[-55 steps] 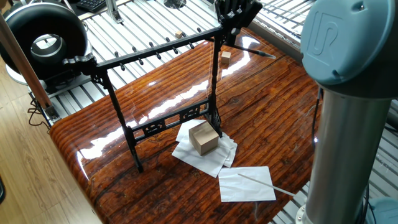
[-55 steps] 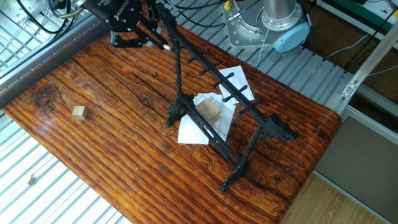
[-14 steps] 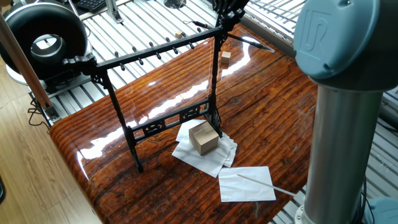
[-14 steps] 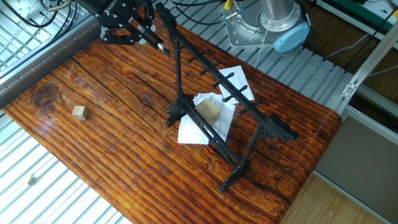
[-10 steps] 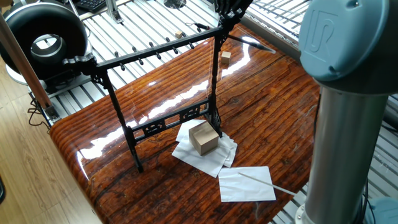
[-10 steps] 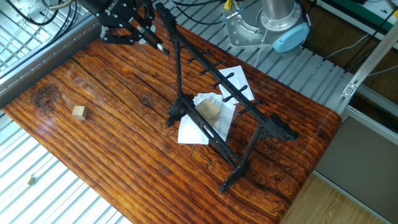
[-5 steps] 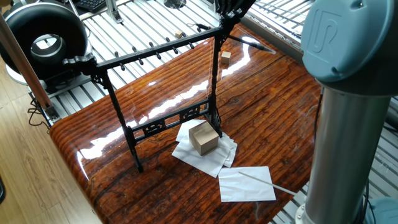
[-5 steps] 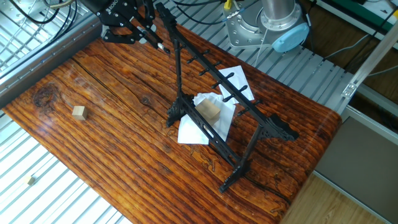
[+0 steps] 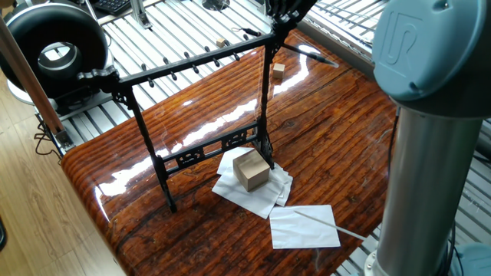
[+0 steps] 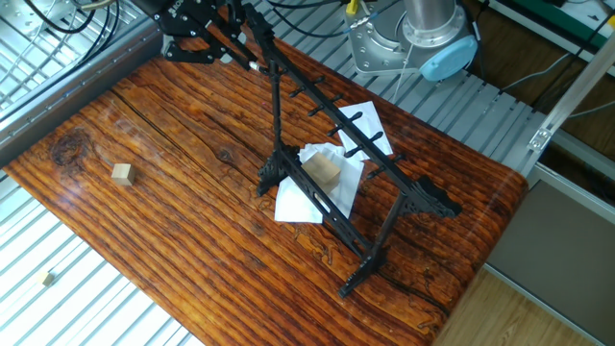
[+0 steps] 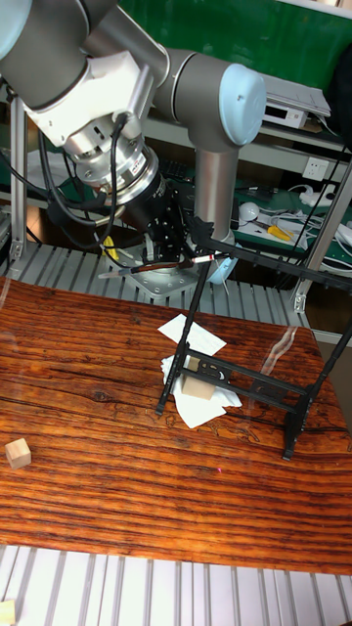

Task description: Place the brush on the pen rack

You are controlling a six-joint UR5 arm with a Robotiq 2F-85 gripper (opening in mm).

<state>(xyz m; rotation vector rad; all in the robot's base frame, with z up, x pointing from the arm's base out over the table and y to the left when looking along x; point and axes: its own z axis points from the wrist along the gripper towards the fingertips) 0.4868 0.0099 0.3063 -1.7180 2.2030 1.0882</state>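
Since half a second ago the gripper point(image 10: 213, 37) has hardly moved, keeping the brush point(image 11: 179, 263) with it; five seconds back it sat at most slightly lower over the worktop point(image 10: 173, 192). Its fingers are clamped on the brush, a thin dark rod held roughly level in the tall fixed view, with a pale tip reaching past the fingers to the near end of the pen rack point(image 9: 192, 65). The black rack's top bar runs away from the gripper.

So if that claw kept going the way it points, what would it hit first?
Likely the tall black metal pen rack's top bar, beside the gripper holding the thin dark brush; depth is unclear.
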